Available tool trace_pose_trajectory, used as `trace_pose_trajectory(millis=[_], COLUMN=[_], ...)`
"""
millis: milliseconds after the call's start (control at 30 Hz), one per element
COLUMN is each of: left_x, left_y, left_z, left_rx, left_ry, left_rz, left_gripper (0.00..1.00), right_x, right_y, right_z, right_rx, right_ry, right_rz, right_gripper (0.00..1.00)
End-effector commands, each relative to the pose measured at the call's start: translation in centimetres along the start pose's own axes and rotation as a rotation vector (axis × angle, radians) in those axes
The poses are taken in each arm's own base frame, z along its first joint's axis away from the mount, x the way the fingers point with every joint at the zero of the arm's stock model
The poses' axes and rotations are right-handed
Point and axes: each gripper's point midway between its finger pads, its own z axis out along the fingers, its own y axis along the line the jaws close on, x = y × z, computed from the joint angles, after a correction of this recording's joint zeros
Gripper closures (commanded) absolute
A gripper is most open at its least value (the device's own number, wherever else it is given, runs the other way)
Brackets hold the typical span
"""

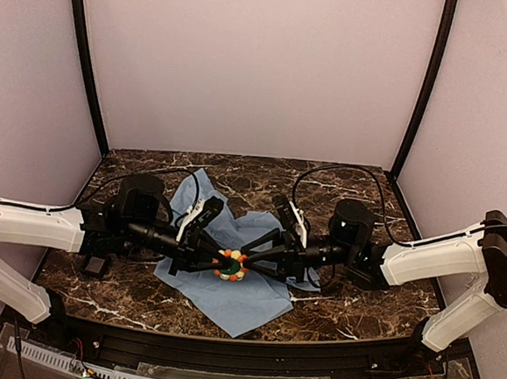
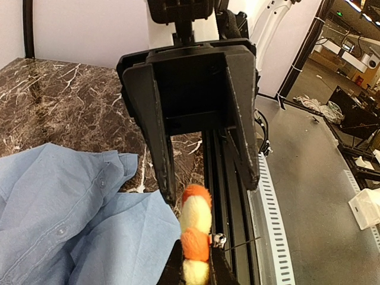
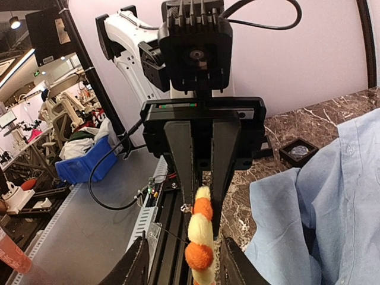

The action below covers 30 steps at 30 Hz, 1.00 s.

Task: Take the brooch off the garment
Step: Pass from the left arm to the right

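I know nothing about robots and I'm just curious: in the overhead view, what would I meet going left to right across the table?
Left arm's white link → small black pad → left hand → brooch → right hand → right arm's white link.

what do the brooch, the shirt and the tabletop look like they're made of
brooch: looks like felt or wool balls, matte and fuzzy, with soft rounded edges.
shirt: thin woven cloth, matte, folds and creases softly.
tabletop: dark marble look with white veins, smooth; real stone or printed laminate, can't tell.
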Motion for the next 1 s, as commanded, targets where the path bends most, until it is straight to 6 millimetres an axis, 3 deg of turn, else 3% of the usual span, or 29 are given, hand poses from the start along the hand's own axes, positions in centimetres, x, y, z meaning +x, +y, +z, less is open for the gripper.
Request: trace_pose_trajectory(millis=[0,100,367,533,600,700,767,967], left_x=[-0.2,-0.4,-0.5,-0.5,-0.6,-0.7,-0.8,-0.7], left_y=[0.3,0.1,0.0,-0.2,-0.1,0.1,0.2,0.6], left_z=[0.1,0.0,-0.1,-0.2,-0.2,-0.6,-0.9,-1.4], left_rx=[0.001,0.004,0.007,0.012,0.009,-0.018,-0.04,-0.084], left_ry=[0.007,-0.001,-0.005,-0.009,-0.011,-0.008,-0.008,0.004], left_rz=[-0.003,0.003,0.007,0.01,0.012,0.011,0.021,0.04], left_gripper=[0.99,0.99,0.99,0.99,0.93,0.66,0.55,0.48], right_x=[0.8,1.1,1.5,1.5,1.4,1.0,0.9,0.4], right_y=[-0.3,-0.8,-1.1,-1.4,-1.4,-1.5,-1.3,-1.0], right_z=[0.8,1.3,1.5,1.6,1.5,1.2,1.0,0.7], right_rx=[0.009,0.019,0.018,0.027,0.038,0.055,0.053,0.046], right_ry=[0.043,0.056,0.066,0.067,0.065,0.064,0.06,0.05], right_rz=[-0.019,-0.01,0.001,-0.001,0.0,-0.003,-0.006,-0.005], right_gripper=[0.6,0.62,0.8,1.0,1.0,1.0,1.0,1.0])
